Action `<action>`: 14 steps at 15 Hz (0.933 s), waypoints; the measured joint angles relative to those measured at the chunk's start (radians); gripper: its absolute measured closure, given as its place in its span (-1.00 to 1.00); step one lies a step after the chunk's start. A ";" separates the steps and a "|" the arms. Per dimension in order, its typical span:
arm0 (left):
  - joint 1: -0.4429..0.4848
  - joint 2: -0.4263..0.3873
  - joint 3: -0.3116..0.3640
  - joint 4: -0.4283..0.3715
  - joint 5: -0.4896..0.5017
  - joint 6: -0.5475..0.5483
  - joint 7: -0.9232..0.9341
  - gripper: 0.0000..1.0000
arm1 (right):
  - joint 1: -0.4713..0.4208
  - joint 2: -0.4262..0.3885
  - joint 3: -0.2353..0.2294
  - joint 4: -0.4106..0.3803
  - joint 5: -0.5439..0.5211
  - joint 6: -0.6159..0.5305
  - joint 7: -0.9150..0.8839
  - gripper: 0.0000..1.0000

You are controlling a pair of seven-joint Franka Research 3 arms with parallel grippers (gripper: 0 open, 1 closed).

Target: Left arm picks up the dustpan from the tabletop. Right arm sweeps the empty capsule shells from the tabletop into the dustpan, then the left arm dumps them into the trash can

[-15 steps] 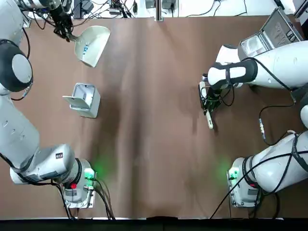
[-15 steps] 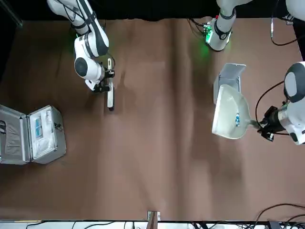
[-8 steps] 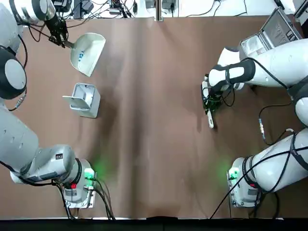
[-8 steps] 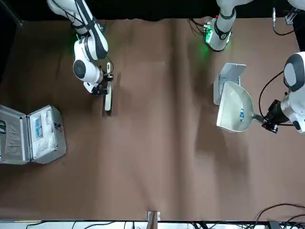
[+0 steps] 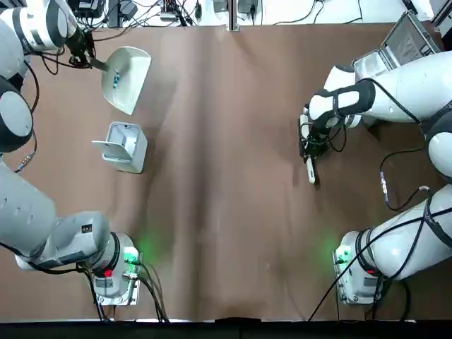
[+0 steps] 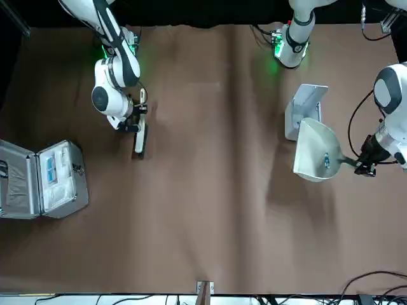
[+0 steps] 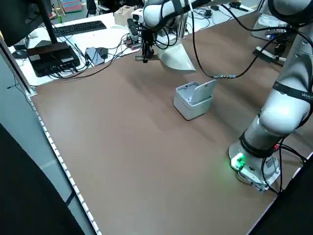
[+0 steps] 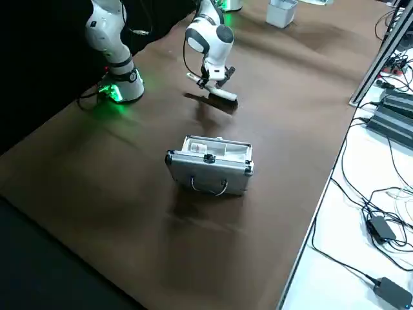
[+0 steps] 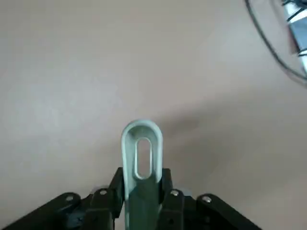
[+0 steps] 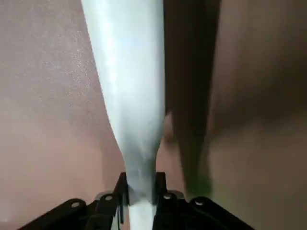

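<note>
Dustpan (image 5: 126, 78) held off tabletop (image 5: 226, 212) at far left, just beyond trash can (image 5: 122, 146); you see small blue-white capsule shells (image 5: 117, 76) lying inside pan. Left gripper (image 5: 84, 56) clamped on dustpan handle, looped end poking past fingers in your left wrist view. Trash can lid flipped open. Right gripper (image 5: 308, 145) grasps slim white brush (image 5: 311, 169) over right half of table. Silver case (image 6: 43, 178) lies open at far right corner.
</note>
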 joint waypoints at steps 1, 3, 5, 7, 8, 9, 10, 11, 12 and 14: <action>0.005 -0.013 0.000 -0.026 0.000 0.029 0.003 0.33 | 0.000 0.002 0.000 0.002 0.000 0.000 0.000 0.48; 0.016 -0.043 0.000 -0.086 0.000 0.083 0.023 0.33 | 0.000 0.009 0.000 0.008 0.000 0.000 0.000 0.48; 0.032 -0.075 0.000 -0.141 0.000 0.127 0.069 0.33 | 0.000 0.015 0.000 0.014 0.000 -0.001 0.000 0.48; 0.047 -0.103 0.000 -0.171 0.000 0.140 0.110 0.33 | 0.000 0.018 0.000 0.017 0.000 -0.001 0.000 0.48; 0.053 -0.114 0.000 -0.178 0.000 0.143 0.131 0.33 | -0.001 0.019 0.000 0.017 0.000 -0.002 0.000 0.48; 0.059 -0.125 0.000 -0.184 0.000 0.147 0.154 0.33 | -0.002 0.019 0.000 0.017 0.000 -0.002 0.000 0.48; 0.067 -0.135 -0.001 -0.191 0.000 0.157 0.179 0.33 | -0.005 0.019 0.000 0.017 0.000 -0.002 -0.001 0.48; 0.074 -0.145 -0.001 -0.200 0.000 0.172 0.204 0.33 | -0.009 0.020 0.000 0.018 0.000 -0.004 -0.008 0.46; 0.079 -0.153 -0.001 -0.213 0.000 0.194 0.220 0.33 | -0.014 0.020 0.000 0.019 0.000 -0.008 -0.015 0.44; 0.086 -0.160 -0.001 -0.252 0.000 0.266 0.233 0.33 | -0.033 0.023 -0.001 0.025 0.000 -0.027 -0.028 0.41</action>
